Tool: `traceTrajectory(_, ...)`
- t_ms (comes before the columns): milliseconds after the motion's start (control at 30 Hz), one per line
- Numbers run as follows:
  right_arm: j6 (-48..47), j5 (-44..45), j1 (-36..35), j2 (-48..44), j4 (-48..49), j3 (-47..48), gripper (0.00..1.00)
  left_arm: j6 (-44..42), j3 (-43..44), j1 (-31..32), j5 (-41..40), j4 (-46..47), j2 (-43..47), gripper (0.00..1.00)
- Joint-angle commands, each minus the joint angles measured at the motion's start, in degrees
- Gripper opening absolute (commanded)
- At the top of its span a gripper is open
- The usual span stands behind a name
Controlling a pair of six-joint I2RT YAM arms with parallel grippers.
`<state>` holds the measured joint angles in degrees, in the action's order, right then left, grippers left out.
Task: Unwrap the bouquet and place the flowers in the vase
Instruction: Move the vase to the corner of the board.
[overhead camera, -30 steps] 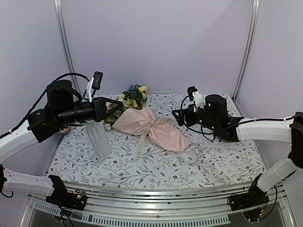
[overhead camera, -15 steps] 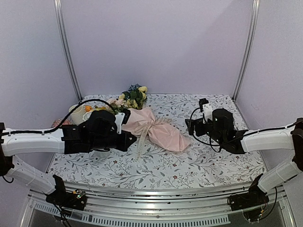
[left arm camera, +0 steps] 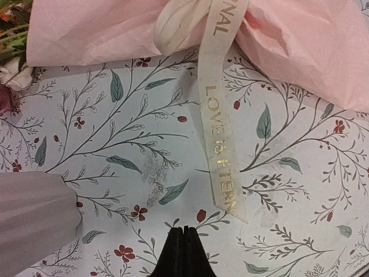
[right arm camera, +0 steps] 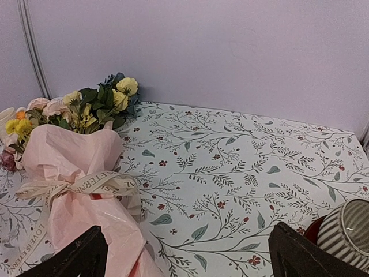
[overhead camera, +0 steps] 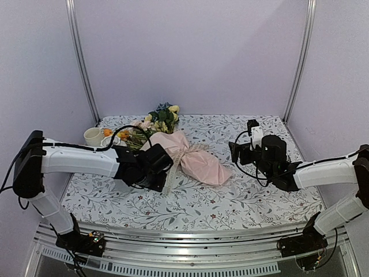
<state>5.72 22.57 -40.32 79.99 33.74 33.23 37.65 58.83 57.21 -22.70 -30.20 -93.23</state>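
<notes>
The bouquet (overhead camera: 193, 158) lies across the middle of the table in pale pink paper (right arm camera: 75, 153), tied with a cream ribbon (right arm camera: 86, 184). Its flowers (overhead camera: 161, 115) point to the back left, yellow and pink blooms (right arm camera: 124, 86) showing. One lettered ribbon tail (left arm camera: 222, 144) trails onto the cloth. My left gripper (left arm camera: 184, 229) is shut and empty, low over the cloth just left of that tail's end. A pale ridged shape, apparently the vase (left arm camera: 34, 225), sits at its lower left; in the top view my left arm (overhead camera: 86, 161) hides it. My right gripper (right arm camera: 190, 254) is open, right of the bouquet.
A cream mug (overhead camera: 92, 137) stands at the back left beside more blooms. A striped cup (right arm camera: 346, 231) on a red saucer sits close to my right gripper's right finger. The floral tablecloth (overhead camera: 259, 196) ends at the metal rail in front; walls close the back and sides.
My left arm has swung down and rightward across the vase, its jaws closing, and now rests low by the ribbon tail. My right gripper has drifted slightly right and stays open.
</notes>
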Motion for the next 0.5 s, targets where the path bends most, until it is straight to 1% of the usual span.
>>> traceTrajectory(0,-0.44,1.39,0.30,0.07,1.94,-0.47,1.00,1.57,7.11,0.40,-5.79,-12.45,-6.73,0.00)
traceTrajectory(100,-0.53,1.58,0.32,0.32,2.03,-0.38,1.00,1.49,9.50,0.17,-7.45,-15.35,-10.72,0.00)
traceTrajectory(167,-0.61,1.65,0.31,0.49,2.12,-0.38,1.00,1.42,10.21,-0.30,-7.10,-16.11,-12.26,0.00)
traceTrajectory(333,-0.57,1.30,0.33,0.77,2.50,-0.53,1.00,1.30,10.08,-1.37,-6.61,-16.37,-13.23,0.00)
traceTrajectory(467,-0.62,1.03,0.33,1.06,2.73,-0.38,1.00,1.68,11.08,-1.65,-7.51,-18.33,-15.22,0.00)
